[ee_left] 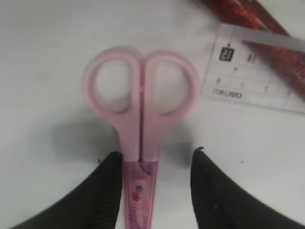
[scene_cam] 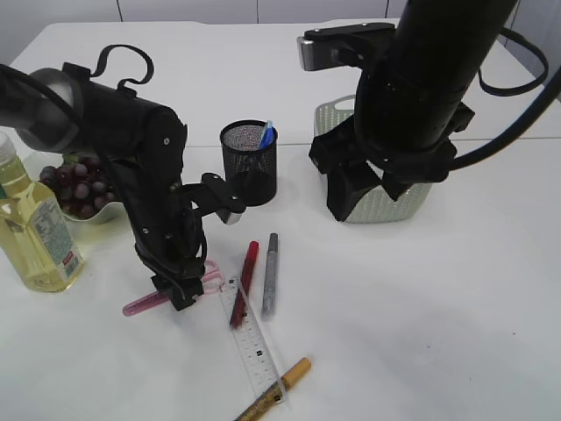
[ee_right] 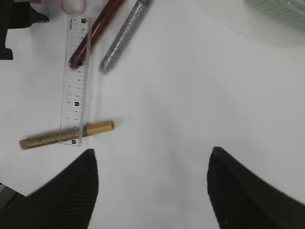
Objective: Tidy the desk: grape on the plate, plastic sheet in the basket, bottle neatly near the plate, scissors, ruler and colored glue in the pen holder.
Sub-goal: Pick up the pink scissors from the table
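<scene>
White worktop (scene_cam: 421,307) carries scissors (ee_left: 139,143) between left jaws, ruler (scene_cam: 250,338) beside them, 3 glue pens (scene_cam: 270,274), pen holder (scene_cam: 249,162), basket (scene_cam: 386,197), bottle (scene_cam: 35,232), grape plate (scene_cam: 83,210).

Bright, even overhead light washes the white table (scene_cam: 421,298) almost featureless, with only faint soft shadows under the arms. The left wrist view is blurred throughout: the pink scissors (ee_left: 140,119) and the ruler (ee_left: 252,76) have fuzzy edges. The right wrist view is sharper, with both fingers (ee_right: 62,195) dark at its near edge.

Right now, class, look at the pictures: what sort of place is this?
Probably a desk or craft workspace: a white table with pink scissors, a clear ruler, glitter glue pens and a mesh pen holder.
</scene>
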Available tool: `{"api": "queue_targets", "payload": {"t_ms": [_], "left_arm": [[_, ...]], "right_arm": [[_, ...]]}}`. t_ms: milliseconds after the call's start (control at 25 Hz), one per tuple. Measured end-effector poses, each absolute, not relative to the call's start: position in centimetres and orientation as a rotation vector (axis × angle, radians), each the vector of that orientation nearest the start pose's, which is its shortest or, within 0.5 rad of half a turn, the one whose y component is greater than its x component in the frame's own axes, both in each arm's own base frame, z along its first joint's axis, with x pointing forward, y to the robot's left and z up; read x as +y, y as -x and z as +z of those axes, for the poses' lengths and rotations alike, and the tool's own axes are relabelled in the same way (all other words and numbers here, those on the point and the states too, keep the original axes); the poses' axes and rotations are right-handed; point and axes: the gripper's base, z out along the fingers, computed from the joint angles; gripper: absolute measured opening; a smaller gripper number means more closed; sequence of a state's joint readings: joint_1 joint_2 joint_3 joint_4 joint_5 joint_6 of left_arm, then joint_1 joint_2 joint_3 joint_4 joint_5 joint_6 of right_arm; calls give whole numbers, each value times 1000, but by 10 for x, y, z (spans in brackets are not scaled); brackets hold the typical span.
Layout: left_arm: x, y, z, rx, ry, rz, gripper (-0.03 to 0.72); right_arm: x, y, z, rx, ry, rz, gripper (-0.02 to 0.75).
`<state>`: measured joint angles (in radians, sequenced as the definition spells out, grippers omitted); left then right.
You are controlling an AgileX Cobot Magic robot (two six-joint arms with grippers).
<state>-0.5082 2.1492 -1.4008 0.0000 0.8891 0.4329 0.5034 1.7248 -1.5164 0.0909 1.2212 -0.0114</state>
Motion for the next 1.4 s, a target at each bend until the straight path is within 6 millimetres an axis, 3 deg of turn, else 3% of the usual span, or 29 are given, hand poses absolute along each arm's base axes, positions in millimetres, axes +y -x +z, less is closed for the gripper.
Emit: {"api": "queue_targets", "payload": {"t_ms": [640, 960, 1400], "left_arm": [[-196, -352, 106, 2764, -1412, 4, 344], [-195, -352, 106, 2768, -1416, 7, 160], [-194, -348, 106, 2912, -1237, 4, 137]], "right_arm": [[177, -306, 299, 2845, 718, 209, 524], [177, -306, 299, 2844, 720, 208, 524], [177, -306, 299, 2844, 720, 208, 524]]}}
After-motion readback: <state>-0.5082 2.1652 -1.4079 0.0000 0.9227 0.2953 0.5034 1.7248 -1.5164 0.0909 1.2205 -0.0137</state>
